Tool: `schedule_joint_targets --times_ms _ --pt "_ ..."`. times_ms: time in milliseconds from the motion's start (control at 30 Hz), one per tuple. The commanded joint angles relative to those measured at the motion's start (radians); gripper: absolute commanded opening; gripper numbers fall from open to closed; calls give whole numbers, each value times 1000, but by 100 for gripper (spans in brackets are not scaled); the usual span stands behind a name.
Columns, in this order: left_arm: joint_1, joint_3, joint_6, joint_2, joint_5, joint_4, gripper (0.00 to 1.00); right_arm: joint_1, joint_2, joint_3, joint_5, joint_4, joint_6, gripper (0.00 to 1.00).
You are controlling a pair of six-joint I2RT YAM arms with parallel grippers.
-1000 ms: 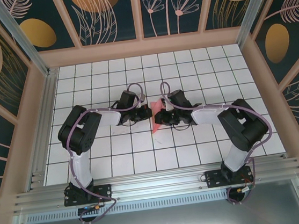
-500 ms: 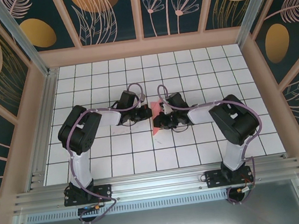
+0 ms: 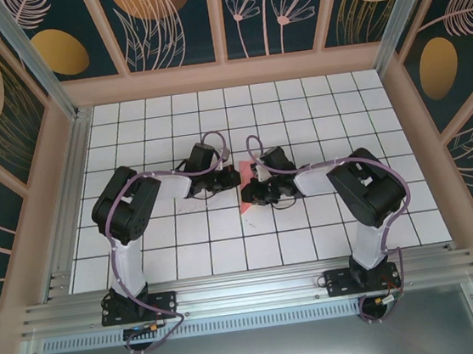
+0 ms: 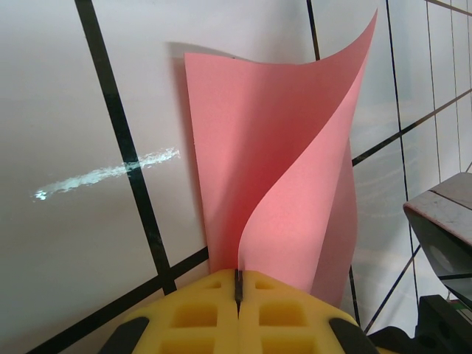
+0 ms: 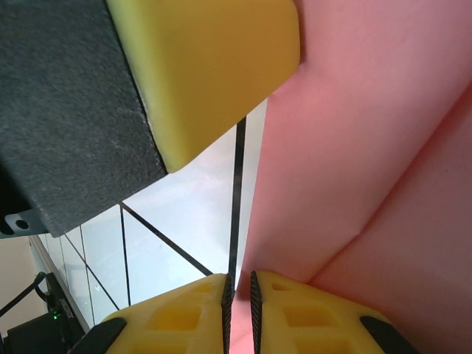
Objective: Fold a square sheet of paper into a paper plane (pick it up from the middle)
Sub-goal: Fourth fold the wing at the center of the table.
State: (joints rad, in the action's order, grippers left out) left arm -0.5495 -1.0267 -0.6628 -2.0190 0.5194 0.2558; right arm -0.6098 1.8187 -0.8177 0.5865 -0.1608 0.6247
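Observation:
The pink-red sheet of paper (image 3: 242, 177) rests folded between both grippers on the middle of the grid table, its narrow end (image 3: 244, 204) pointing toward the near side. My left gripper (image 4: 237, 284) is shut on its edge, and the paper (image 4: 280, 169) curls upward in two layers beyond the yellow fingers. My right gripper (image 5: 237, 306) is partly open at a creased layer of the paper (image 5: 369, 147), pink showing in the thin slit between its pads. Seen from above, the left gripper (image 3: 229, 176) and right gripper (image 3: 252, 189) almost touch. I cannot tell a paper plane shape.
The left gripper's yellow finger (image 5: 214, 66) and black body sit close over the right gripper. The right gripper's dark housing (image 4: 442, 228) shows at the left wrist view's right edge. The white grid table (image 3: 171, 125) has wooden walls (image 3: 225, 74) around it.
The right arm's elbow has swung left and folded tighter, bringing its gripper slightly left toward the paper. The left arm and the paper have stayed still.

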Motion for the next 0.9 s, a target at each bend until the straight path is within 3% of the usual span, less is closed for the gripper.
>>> schedule_joint_targets --times_ms 0,200,400,867 --pt "4 30 5 -76 -91 -35 0 -14 31 -13 -3 20 -4 20" --pt "4 36 -1 -79 -98 -30 0 -16 20 -11 5 -7 19 20" --pt "3 48 -8 -82 -104 -18 0 -18 -99 58 69 -134 42 19" --pt "3 49 -12 -83 -108 -18 0 -48 4 29 39 -103 37 18"
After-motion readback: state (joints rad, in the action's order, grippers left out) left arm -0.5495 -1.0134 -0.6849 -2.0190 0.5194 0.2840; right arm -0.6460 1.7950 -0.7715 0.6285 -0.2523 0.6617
